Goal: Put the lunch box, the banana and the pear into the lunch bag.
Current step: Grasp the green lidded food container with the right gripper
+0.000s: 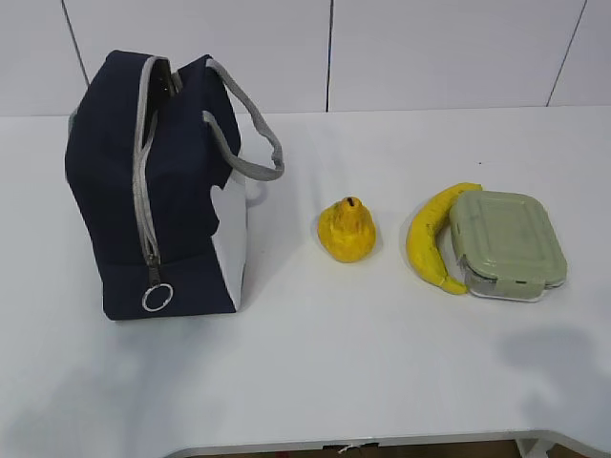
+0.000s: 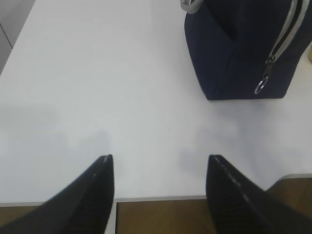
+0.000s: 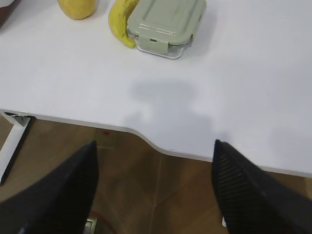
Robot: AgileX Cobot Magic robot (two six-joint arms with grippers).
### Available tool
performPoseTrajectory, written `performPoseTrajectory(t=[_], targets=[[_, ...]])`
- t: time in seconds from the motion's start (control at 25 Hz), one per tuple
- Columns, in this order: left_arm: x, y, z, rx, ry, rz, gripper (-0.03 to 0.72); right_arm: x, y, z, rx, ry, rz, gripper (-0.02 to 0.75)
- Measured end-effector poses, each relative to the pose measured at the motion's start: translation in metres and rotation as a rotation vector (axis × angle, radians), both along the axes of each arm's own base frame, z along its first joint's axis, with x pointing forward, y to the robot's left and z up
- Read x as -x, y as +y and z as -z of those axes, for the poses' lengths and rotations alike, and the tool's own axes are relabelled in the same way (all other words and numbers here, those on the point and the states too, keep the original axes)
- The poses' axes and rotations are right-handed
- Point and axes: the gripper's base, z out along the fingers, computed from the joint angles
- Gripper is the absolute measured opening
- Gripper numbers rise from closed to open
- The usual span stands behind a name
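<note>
You have the banana (image 1: 431, 239) lying flat, its long axis running front to back, curved against the left side of the lunch box (image 1: 508, 245). The pear (image 1: 347, 230) sits between them and the upright lunch bag (image 1: 153, 191). Bare desk (image 1: 382, 363) lies in front. Both sets of fingers (image 2: 161, 195) (image 3: 156, 195) hang released at the near edge, well apart from everything

On the white desk (image 1: 315, 372), the navy lunch bag (image 1: 153, 191) stands at left; the pear (image 1: 347, 230) sits in the middle; the banana (image 1: 431, 239) touches the green-lidded lunch box (image 1: 508, 243).
</note>
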Motion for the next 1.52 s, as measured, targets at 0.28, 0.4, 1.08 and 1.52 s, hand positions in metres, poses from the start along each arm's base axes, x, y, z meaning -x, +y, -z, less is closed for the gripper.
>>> performPoseTrajectory(t=[0.28,0.4,1.08,1.52], targets=[[0.0,0.0,0.0,0.0,0.0,0.0,0.431,-0.039,-0.001,-0.024,-0.017,0.047,0.014,0.587],[0.0,0.0,0.0,0.0,0.0,0.0,0.431,-0.055,0.0,-0.034,-0.037,0.112,0.016,0.587],[0.0,0.0,0.0,0.0,0.0,0.0,0.431,-0.151,0.018,-0.041,-0.213,0.363,-0.149,0.587],[0.0,0.0,0.0,0.0,0.0,0.0,0.431,-0.188,0.008,-0.029,-0.336,0.346,-0.147,0.587]])
